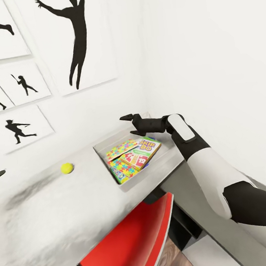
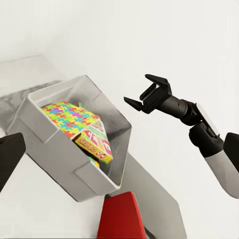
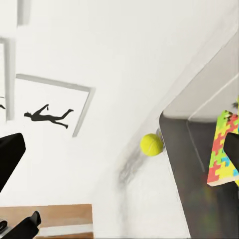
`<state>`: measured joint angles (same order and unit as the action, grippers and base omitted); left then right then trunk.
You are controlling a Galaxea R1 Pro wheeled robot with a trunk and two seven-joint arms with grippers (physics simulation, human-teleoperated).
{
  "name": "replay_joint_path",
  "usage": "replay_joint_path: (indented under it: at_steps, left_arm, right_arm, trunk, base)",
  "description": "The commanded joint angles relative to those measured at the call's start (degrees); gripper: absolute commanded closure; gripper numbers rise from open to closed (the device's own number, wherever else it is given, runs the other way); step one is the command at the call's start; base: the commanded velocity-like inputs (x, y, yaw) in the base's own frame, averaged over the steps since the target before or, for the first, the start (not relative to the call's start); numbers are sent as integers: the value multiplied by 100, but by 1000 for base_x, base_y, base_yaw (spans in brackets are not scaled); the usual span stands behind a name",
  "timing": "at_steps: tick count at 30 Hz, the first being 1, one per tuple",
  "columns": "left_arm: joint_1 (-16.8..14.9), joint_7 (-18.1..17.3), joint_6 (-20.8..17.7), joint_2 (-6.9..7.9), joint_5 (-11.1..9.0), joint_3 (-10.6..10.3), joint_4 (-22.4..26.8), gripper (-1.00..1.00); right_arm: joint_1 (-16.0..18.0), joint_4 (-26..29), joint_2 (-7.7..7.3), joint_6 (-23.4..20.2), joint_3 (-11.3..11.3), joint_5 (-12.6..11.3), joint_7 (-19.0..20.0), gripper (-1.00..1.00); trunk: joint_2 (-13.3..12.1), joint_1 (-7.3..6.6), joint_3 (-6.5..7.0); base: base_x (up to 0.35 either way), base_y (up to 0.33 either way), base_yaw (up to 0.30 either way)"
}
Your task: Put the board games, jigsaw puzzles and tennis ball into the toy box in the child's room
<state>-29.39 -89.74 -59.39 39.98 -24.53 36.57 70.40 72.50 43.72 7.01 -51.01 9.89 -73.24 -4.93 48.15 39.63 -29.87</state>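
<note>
Toy box sits on the white table in my head view, and I count one Skip-Bo board game plus two jigsaw puzzles stacked inside it. One tennis ball lies on the table just beside the toy box, outside it. My right gripper hovers above the toy box's far edge, fingers spread, nothing between them. One red chair stands tucked under the table below the toy box, and five silhouette pictures hang on the wall behind.

Left wrist view now: toy box with puzzle and game tilted inside, right gripper spread wide beside it. Left gripper — I cannot tell.

Right wrist view: tennis ball near the toy box's rim.
</note>
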Motion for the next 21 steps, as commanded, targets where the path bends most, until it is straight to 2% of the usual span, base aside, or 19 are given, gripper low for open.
replay_joint_path:
  at_steps: [1,21]
  left_arm:
    - [-5,-26,-61,1,10,-1,0,-100]
    - [-5,-26,-61,1,8,-1,7,-100]
  right_arm:
    - [6,5,0,-7,4,-57,-50,-100]
    - [7,5,-6,-5,4,-50,-52,-100]
  trunk:
    - [5,-1,-6]
    - [5,-1,-6]
  base:
    - [-111,0,285]
    - [-26,9,288]
